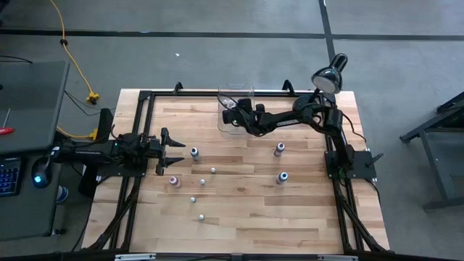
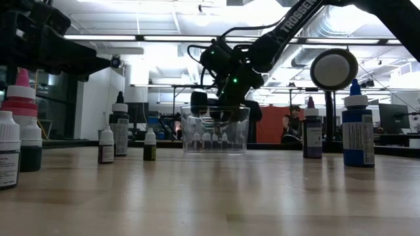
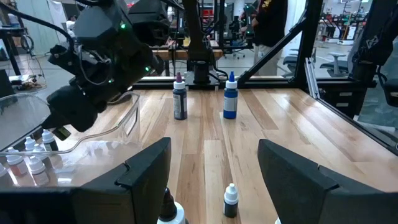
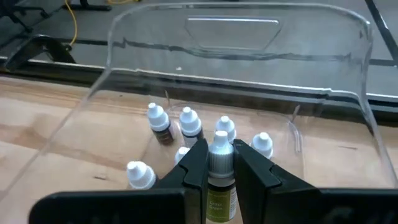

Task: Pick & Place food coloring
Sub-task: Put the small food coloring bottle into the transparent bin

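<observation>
Hovering over the clear bin [image 4: 236, 93], the right gripper [image 4: 219, 163] is holding a food coloring bottle [image 4: 220, 177] between its jaws, poised for release beside the others.

Bin [image 4: 348, 93] floor crowded: bottles [image 4: 186, 127] beneath gripper [image 4: 219, 171].

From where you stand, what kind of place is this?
Probably a robotics lab or workshop: a wooden table inside a black metal frame, two robot arms mounted on it, concrete floor around, and more benches and equipment behind under exposed ceiling ducts.
</observation>
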Motion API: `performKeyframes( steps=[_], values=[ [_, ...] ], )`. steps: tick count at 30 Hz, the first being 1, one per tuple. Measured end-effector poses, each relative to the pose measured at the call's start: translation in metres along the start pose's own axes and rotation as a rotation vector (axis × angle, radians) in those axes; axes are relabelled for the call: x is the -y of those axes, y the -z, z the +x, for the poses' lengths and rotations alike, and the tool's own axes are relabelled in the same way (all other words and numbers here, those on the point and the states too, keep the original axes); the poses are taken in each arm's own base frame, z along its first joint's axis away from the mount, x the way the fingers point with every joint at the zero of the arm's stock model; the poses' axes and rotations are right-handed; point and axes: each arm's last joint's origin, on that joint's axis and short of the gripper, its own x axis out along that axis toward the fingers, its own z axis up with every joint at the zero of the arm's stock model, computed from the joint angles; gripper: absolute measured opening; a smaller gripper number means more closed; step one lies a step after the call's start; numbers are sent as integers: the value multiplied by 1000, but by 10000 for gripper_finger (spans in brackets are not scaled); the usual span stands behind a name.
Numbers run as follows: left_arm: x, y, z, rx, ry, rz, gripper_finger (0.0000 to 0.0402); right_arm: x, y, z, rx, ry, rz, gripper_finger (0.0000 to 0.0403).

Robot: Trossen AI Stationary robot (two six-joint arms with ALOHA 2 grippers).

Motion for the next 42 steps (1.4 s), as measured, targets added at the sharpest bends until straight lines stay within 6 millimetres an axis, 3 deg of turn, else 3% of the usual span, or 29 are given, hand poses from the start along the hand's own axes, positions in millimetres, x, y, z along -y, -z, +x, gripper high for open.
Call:
performKeyframes(
  steps=[28, 36, 42],
  values=[
    [0, 0, 0, 0, 1, 0, 239, 11, -2, 11, -123, -22, 11, 45],
    [0, 0, 0, 0, 1, 0, 239, -2, -2, 28, -142, -54, -49, 45],
    [0, 0, 0, 0, -1, 0, 239, -4, -2, 26, -99, -5, -54, 45]
  ],
)
